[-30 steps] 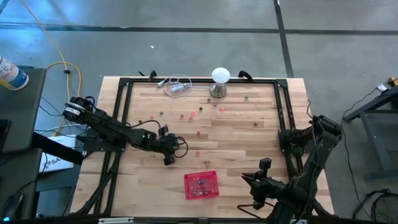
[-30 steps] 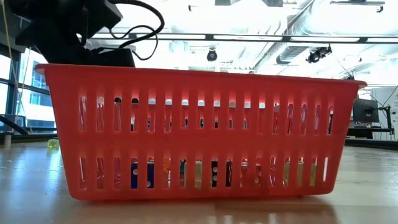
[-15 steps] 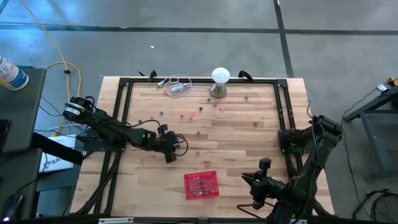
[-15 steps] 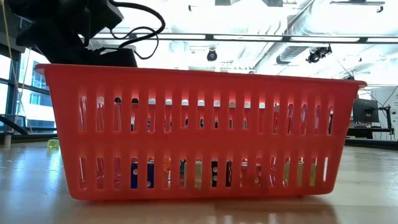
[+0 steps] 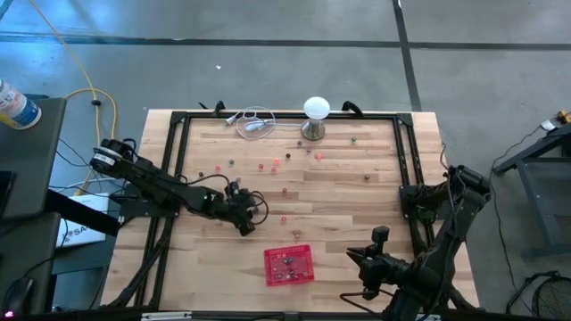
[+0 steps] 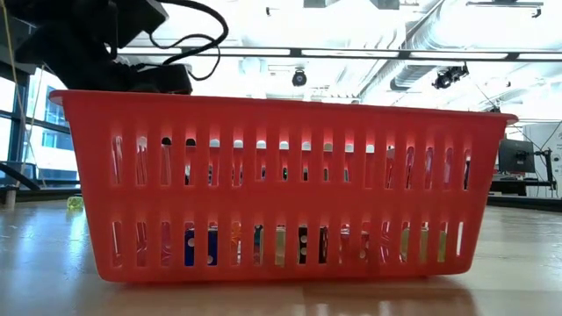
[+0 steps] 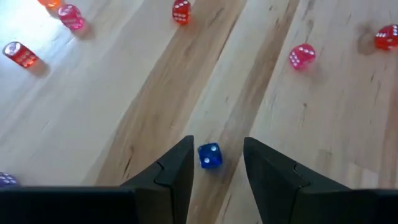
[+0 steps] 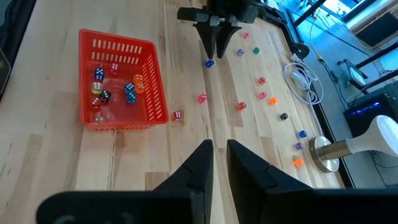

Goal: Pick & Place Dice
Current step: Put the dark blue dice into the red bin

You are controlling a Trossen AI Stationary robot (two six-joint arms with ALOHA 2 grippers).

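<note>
Over on the left of the red basket (image 5: 288, 266), we've got the left claw (image 7: 214, 167) down low over the bench (image 5: 357, 214), fingers spread with a blue die (image 7: 209, 155) sitting right between the tips. From the wrist view the die looks like it's still resting on the wood and the fingers aren't touching it, so we wouldn't call it grabbed. A few red and pink dice (image 7: 302, 55) lie on the boards just past it.

Moving on to the basket itself: it's near the front edge of the bench, and we can see a bunch of dice already inside, blue, orange, red and dark ones (image 8: 129, 91). Two more reddish ones sit just outside its wall on the far side (image 8: 177, 116).

Beyond the basket, toward the back of the bench, the rest of the dice are scattered loosely, running up to the white ball-topped stand (image 5: 316, 117), with a coiled white cable (image 5: 254, 122) beside it.

Right of the basket, the right claw (image 8: 219, 163) waits near the front corner of the bench, fingers pressed nearly together with only a thin gap and nothing between them.
</note>
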